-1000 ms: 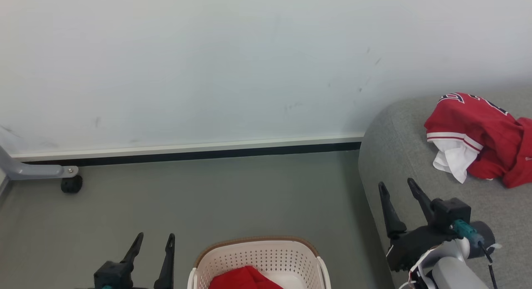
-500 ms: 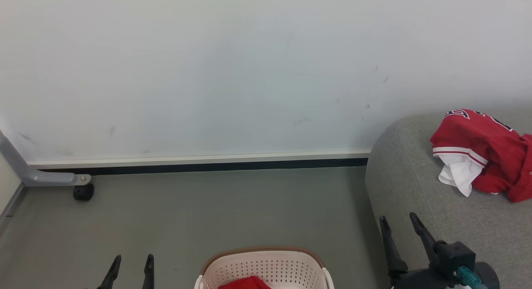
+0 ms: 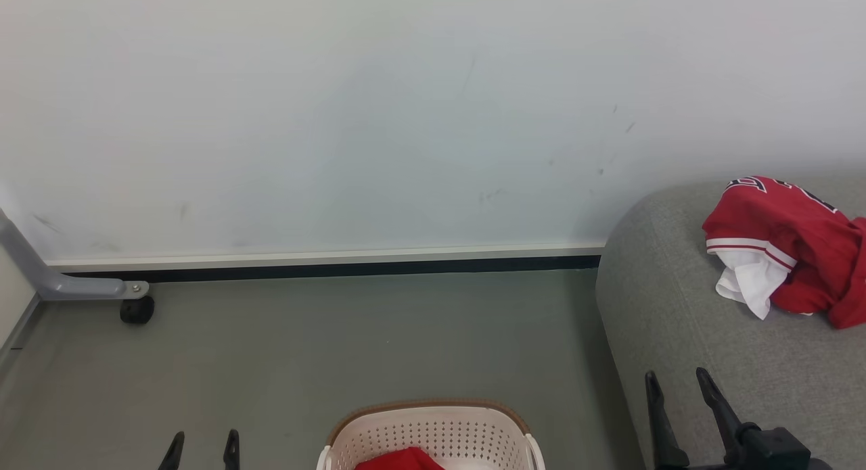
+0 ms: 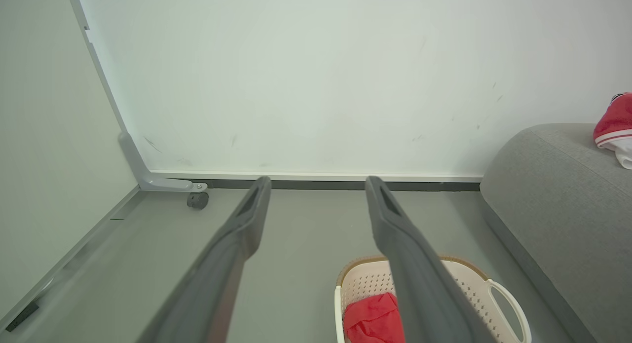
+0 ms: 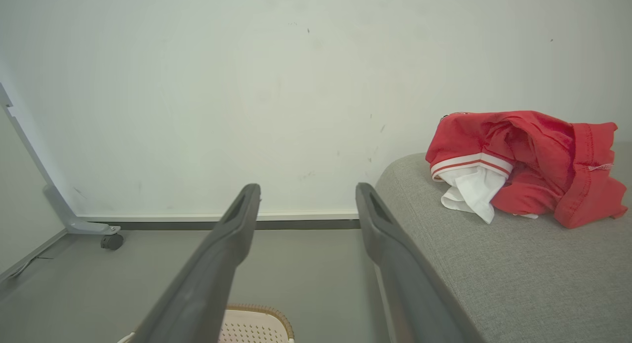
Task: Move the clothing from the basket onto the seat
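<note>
1. At the far left, a grey frame leg [image 3: 67, 287] with a black caster [image 3: 137, 310] stands on the grey floor [image 3: 338, 341], close against the white wall [image 3: 338, 118].
2. The left hand [image 3: 204, 446] shows at the lower left of the head view. Its two dark fingers are apart and hold nothing. It hangs over the floor, left of the basket.
3. The basket [image 3: 433, 435], cream with a brown rim, stands on the floor at the bottom middle, between the two hands. A red garment [image 3: 399, 460] lies crumpled inside it. In the left wrist view the garment is partly behind one finger.
4. The right hand [image 3: 676, 382] is at the lower right, fingers spread and empty, in front of the seat's rounded end.
5. The seat [image 3: 676, 321], a grey sofa, fills the right side next to the wall. The red jersey [image 3: 778, 233] lies bunched on top of it. The jersey has a white-striped hem and dark numerals at its far edge, and white lining spills out towards the sofa's end. It is well apart from the right hand.
</note>
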Available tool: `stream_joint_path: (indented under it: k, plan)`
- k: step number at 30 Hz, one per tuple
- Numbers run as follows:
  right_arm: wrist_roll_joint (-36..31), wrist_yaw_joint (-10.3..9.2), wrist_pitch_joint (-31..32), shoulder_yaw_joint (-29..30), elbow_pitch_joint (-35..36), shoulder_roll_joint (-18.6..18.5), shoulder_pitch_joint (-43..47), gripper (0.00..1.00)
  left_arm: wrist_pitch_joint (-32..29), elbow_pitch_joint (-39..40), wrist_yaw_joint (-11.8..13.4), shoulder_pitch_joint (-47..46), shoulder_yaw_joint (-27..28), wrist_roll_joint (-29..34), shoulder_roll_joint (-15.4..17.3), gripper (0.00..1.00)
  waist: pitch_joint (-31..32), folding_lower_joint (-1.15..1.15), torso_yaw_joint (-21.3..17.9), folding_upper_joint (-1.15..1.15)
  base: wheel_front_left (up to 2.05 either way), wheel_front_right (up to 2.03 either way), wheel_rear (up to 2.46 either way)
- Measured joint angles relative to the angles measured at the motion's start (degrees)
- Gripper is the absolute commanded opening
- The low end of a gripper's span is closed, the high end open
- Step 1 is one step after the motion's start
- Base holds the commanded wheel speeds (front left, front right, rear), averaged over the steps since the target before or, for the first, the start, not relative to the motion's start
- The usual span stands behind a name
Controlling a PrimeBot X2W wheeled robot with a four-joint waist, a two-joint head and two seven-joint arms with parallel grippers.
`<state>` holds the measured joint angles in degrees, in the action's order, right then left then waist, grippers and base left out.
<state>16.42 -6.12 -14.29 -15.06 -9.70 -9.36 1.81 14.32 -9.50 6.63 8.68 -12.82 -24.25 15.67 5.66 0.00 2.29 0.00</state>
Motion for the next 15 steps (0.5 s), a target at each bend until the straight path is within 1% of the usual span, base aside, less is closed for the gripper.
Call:
stream_joint_path:
  k: [4, 8, 15]
  plan:
    - [-0.5, -0.43, 0.0, 0.8, 1.2, 0.0, 0.7, 1.0, 0.0, 0.5, 0.0, 0.2, 0.8, 0.2, -0.1, 1.0, -0.2, 0.0, -0.1, 0.0, 0.0, 0.0, 0.0]
    - [-0.8, -0.44, 0.0, 1.4, 2.3, 0.0, 1.1, 1.0, 0.0, 0.8, 0.4, 0.3, 1.1, 0.4, -0.5, 1.0, -0.4, 0.0, -0.1, 0.0, 0.0, 0.0, 0.0]
    - [-1.4, -0.51, 0.0, 2.4, 3.6, 0.1, 1.2, 1.0, 0.0, 1.3, 0.4, 0.3, 1.7, 0.9, -0.9, 1.0, -0.6, 0.0, 0.0, 0.0, 0.0, 0.0, 0.0]
